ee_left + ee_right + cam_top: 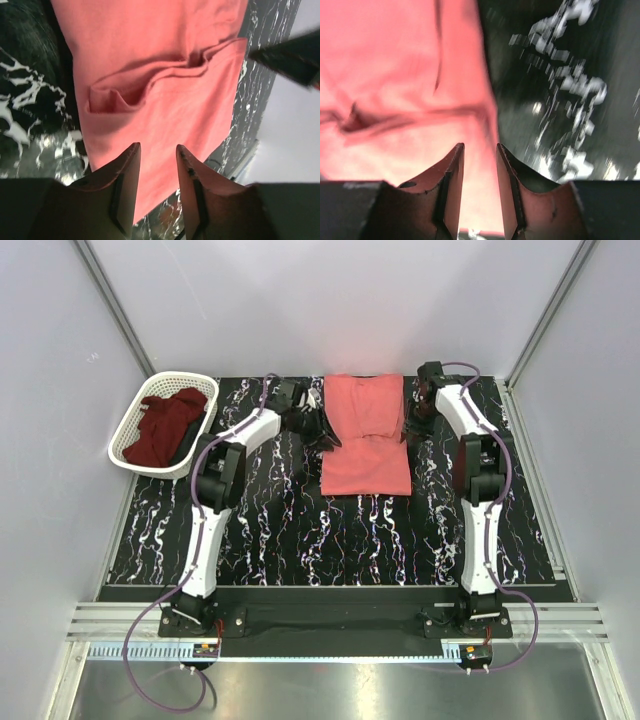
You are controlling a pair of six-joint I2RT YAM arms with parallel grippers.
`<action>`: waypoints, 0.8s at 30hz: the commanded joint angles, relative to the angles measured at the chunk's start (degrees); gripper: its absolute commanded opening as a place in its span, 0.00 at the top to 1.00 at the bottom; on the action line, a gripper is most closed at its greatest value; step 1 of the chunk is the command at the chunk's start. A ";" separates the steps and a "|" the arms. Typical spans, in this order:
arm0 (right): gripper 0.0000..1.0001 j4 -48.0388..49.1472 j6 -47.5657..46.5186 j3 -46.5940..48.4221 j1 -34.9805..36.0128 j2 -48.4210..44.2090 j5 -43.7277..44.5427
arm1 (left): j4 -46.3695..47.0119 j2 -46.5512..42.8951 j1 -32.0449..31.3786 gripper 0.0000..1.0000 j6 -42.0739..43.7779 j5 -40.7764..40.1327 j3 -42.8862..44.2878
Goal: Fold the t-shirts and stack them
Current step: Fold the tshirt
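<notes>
1. Noted left gripper (157, 147) closest to the lens, with fingers parted and nothing pinched between them, poised just over the left edge of the salmon-pink t-shirt (165, 100).
2. Noted right gripper (480, 147) likewise parted and empty, hanging at the shirt's right edge, beside the black marbled mat (560, 100).
3. Found the salmon-pink t-shirt lying partly folded at the mat's far middle, between both grippers, with a puckered, gaping fold line running across it.
4. Found the dark maroon t-shirt (165, 425) crumpled in the white lattice basket (128, 435) at far left, well apart from the pink one. Judged the task less than half done.
5. Judged a low fingertip liable to catch the loose top layer on lifting away and drag the fold open.
6. Judged the pucker likely to skew any further fold. Also feared a pinch through one layer only, letting the lower layer slide out of line.
7. Expected possible trouble at the basket too: maroon cloth snagging on the lattice, or the light basket tipping or sliding under the pull.
8. Considered an uneven pink base likely to leave the maroon shirt sitting crooked once stacked.
</notes>
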 commanded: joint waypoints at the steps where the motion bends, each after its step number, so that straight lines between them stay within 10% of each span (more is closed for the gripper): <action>1: 0.61 2.32 1.17 -4.60 0.93 -8.46 -5.35 | 5.89 2.94 0.40 0.60 -4.34 4.88 2.24; 13: 0.62 11.73 3.46 -23.41 -1.70 -10.84 -13.19 | 14.08 9.10 4.88 0.58 -13.75 7.52 4.78; 24: 0.45 6.82 1.00 -26.58 -1.62 -20.85 -12.30 | 1.44 -2.84 4.80 0.45 1.00 6.21 -1.61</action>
